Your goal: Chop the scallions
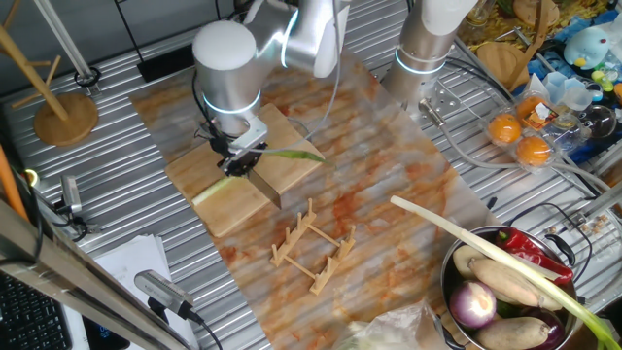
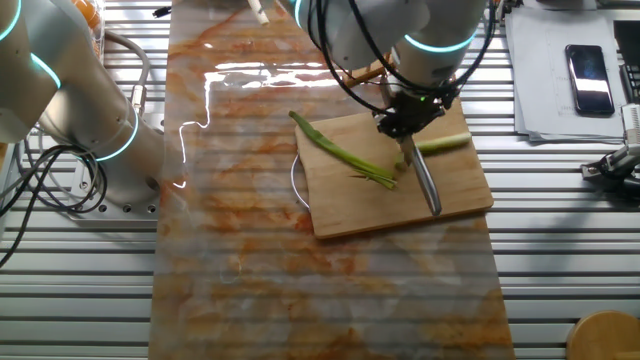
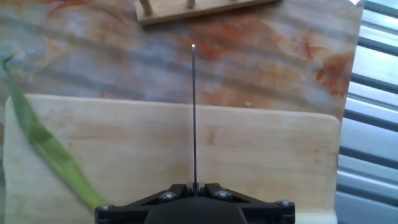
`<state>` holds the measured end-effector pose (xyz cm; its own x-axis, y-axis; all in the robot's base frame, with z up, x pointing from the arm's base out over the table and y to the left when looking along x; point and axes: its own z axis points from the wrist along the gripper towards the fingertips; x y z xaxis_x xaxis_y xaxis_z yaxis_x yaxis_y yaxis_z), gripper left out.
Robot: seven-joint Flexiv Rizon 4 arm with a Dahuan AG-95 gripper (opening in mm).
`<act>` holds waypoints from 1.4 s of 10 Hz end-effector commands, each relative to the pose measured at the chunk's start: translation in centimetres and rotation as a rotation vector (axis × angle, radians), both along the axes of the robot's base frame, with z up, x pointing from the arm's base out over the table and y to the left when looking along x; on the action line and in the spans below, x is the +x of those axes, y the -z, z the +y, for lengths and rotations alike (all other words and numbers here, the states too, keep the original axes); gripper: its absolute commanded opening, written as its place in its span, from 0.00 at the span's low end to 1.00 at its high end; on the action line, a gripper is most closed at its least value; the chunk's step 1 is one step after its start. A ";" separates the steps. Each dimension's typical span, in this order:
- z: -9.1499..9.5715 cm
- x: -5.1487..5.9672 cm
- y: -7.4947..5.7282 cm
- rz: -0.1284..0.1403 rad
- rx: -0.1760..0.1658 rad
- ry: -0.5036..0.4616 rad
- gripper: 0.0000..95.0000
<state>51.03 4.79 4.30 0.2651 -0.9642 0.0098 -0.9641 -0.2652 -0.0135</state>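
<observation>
The scallions lie on the wooden cutting board (image 2: 400, 210) as a green leafy length (image 2: 345, 153) and a short pale piece (image 2: 445, 143). My gripper (image 2: 405, 118) is shut on a knife's blade near the handle, and the knife blade (image 2: 428, 188) points down onto the board between the two pieces. In the hand view the blade (image 3: 193, 112) shows edge-on above the board (image 3: 261, 149), with the green leaf (image 3: 46, 149) to its left. In one fixed view the green tip (image 1: 296, 154) and the pale end (image 1: 212, 190) stick out either side of the gripper (image 1: 241, 160).
A small wooden rack (image 1: 311, 248) stands just in front of the board. A metal bowl (image 1: 449, 267) at the right holds vegetables, with a long thick pale stalk (image 1: 486, 248) across it. A second arm's base (image 1: 428, 49) stands behind, and a wooden stand (image 1: 58, 107) is at the far left.
</observation>
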 end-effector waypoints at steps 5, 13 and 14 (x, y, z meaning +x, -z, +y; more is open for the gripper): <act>0.8 -0.3 -1.4 0.001 -0.017 0.032 0.00; 0.6 -0.2 -0.1 -0.015 -0.021 0.011 0.00; 0.4 -0.7 0.2 -0.014 -0.020 0.007 0.00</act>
<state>50.50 5.23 4.08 0.2595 -0.9653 0.0304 -0.9652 -0.2603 -0.0268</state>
